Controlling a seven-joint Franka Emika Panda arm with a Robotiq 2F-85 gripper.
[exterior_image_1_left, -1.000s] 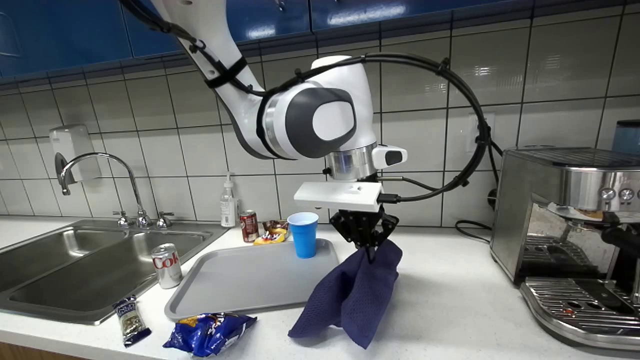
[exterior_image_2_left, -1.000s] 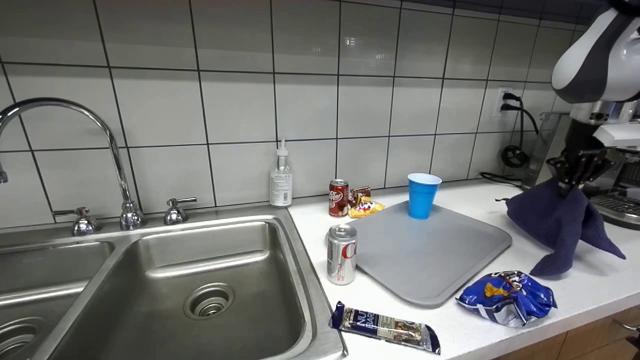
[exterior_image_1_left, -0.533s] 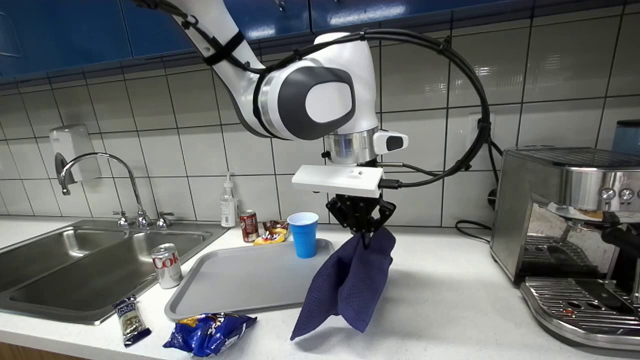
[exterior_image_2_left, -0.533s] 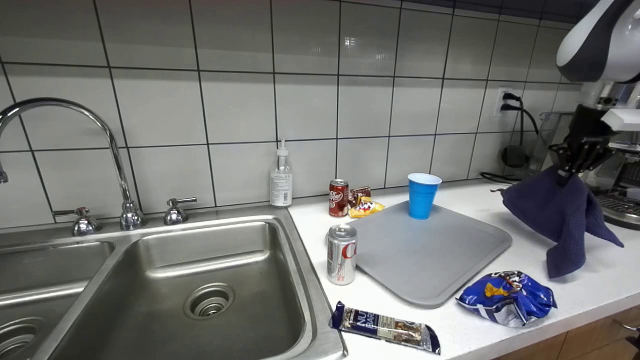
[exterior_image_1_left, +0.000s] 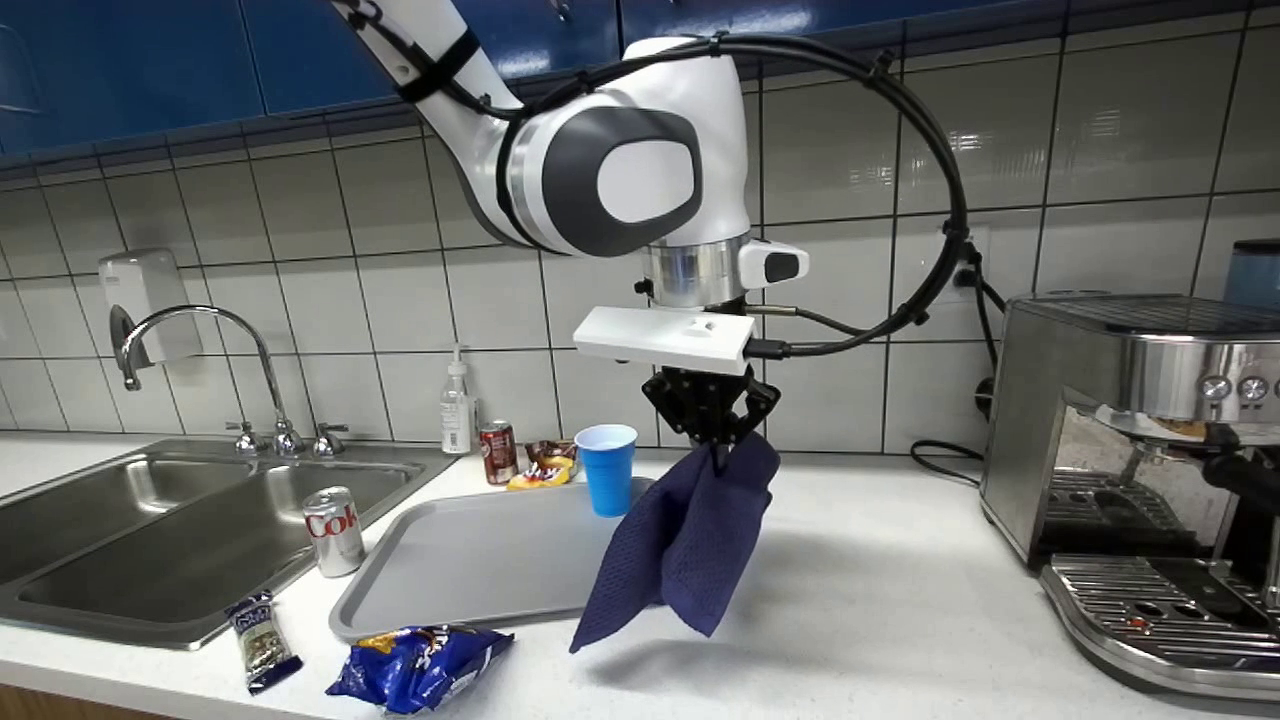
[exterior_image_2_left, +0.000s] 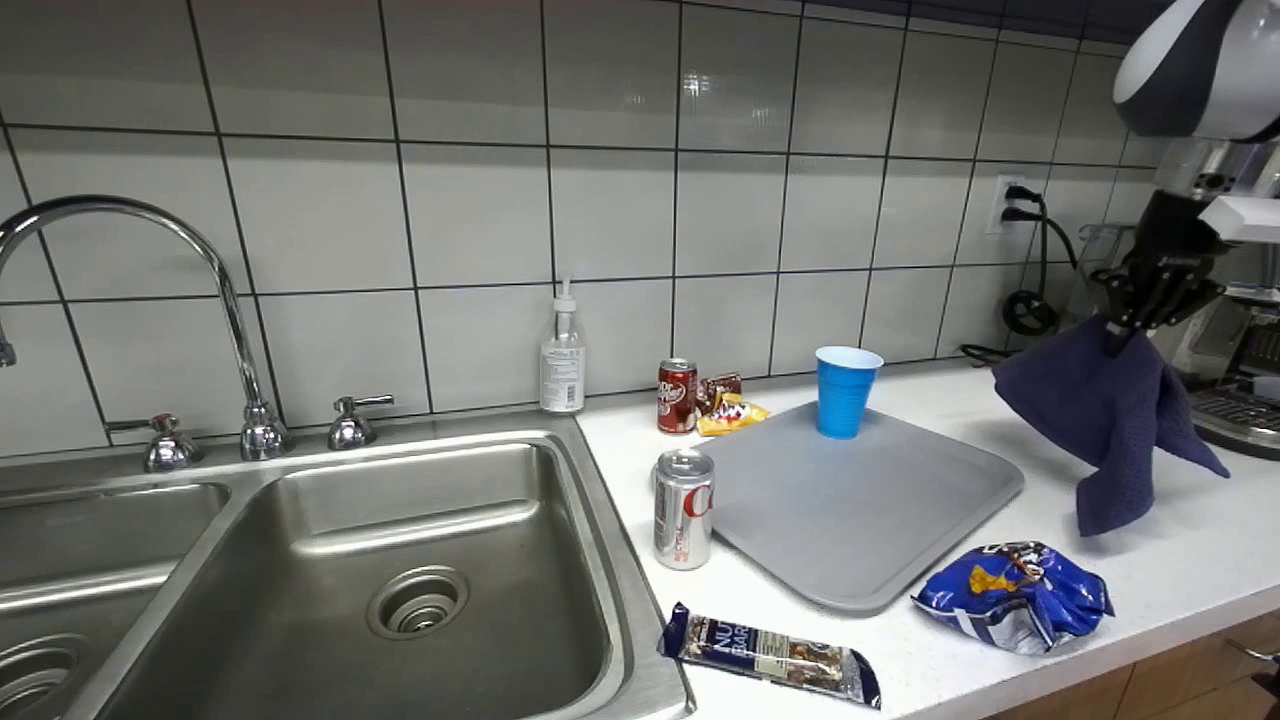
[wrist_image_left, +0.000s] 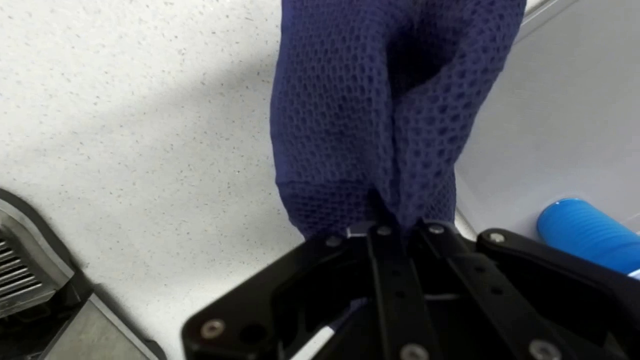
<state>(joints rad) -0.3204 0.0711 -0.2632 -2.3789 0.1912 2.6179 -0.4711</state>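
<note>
One purple cloth (exterior_image_1_left: 688, 545) tight in the hand (exterior_image_1_left: 720, 458)

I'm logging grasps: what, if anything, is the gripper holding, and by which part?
The gripper holds a purple waffle-weave towel by its gathered top.

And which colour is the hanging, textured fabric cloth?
The cloth is dark purplish blue, clearest in the wrist view.

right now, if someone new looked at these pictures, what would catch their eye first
Probably the dark purple textured cloth, hanging in folds over the white speckled counter, pinched at its top by the black jointed gripper. Next comes the bright blue tapered cup, standing upright on the grey rectangular tray near its back edge. The boxy stainless-steel coffee machine also stands out, at the right in both exterior views.
</note>
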